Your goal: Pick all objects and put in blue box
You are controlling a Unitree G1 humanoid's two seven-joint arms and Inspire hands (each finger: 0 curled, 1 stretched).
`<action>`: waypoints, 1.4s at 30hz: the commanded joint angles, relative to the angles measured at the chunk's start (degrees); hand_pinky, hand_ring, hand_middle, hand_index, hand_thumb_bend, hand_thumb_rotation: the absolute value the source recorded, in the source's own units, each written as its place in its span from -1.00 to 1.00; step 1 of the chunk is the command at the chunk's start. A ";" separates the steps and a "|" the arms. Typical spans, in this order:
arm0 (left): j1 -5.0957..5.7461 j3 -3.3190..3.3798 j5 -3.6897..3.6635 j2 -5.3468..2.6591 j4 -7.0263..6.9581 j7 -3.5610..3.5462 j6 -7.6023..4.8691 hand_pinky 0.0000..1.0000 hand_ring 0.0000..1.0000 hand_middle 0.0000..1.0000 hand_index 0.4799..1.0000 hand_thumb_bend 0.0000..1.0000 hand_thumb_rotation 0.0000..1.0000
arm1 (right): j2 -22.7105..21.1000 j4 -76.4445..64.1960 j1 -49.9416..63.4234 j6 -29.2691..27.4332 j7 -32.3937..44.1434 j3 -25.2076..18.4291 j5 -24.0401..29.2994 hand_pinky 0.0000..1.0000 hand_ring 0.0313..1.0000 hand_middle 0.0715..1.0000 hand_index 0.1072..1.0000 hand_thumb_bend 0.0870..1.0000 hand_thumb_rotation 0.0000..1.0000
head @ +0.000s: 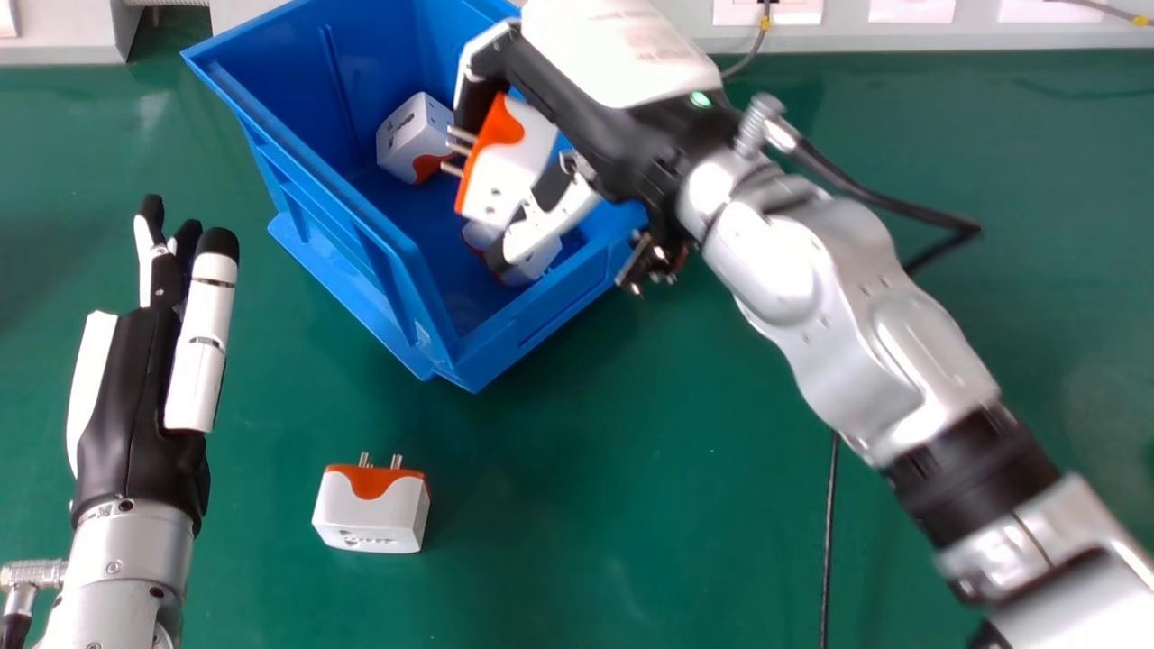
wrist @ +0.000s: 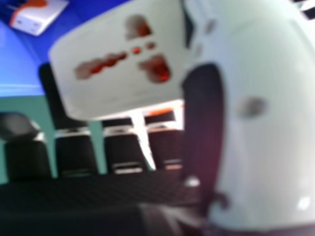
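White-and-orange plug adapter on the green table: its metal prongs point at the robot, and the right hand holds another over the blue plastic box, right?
Not quite: in the head view, the metal prongs of the adapter on the green table point away from the robot. The right hand does hold another adapter over the blue box.

A white plug adapter sits between the dark fingers and pale thumb, a white-and-orange adapter beyond in the blue box.
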 commanded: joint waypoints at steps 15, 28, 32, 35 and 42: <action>1.76 -0.41 0.09 -0.44 -3.52 0.03 -1.31 1.00 1.00 1.00 1.00 -0.25 1.00 | 9.87 31.52 -20.76 0.12 -9.82 3.42 0.95 -0.79 -0.74 -0.26 -0.14 -0.06 -1.00; 2.29 -1.26 0.34 -1.14 -4.67 0.71 -1.10 1.00 1.00 1.00 1.00 -0.24 1.00 | 12.76 42.00 -23.66 -0.39 -15.02 5.53 0.98 -0.84 -0.80 -0.16 -0.15 -0.04 -1.00; 2.15 -1.33 0.24 -1.43 -4.86 0.93 -0.75 1.00 1.00 1.00 1.00 -0.24 1.00 | 13.10 43.16 -23.61 0.46 -16.68 6.91 -0.01 -0.84 -0.81 -0.15 -0.15 -0.04 -1.00; 2.25 -1.40 0.19 -1.70 -5.30 0.99 -0.49 1.00 1.00 1.00 1.00 -0.25 1.00 | 13.22 43.65 -23.62 1.40 -17.33 7.97 -0.37 -0.83 -0.79 -0.15 -0.15 -0.03 -1.00; 2.18 -1.42 0.25 -2.17 -5.34 0.95 -0.32 1.00 1.00 1.00 1.00 -0.25 1.00 | 13.60 43.80 -23.70 3.02 -17.33 8.48 0.51 -0.83 -0.78 -0.15 -0.16 -0.03 -1.00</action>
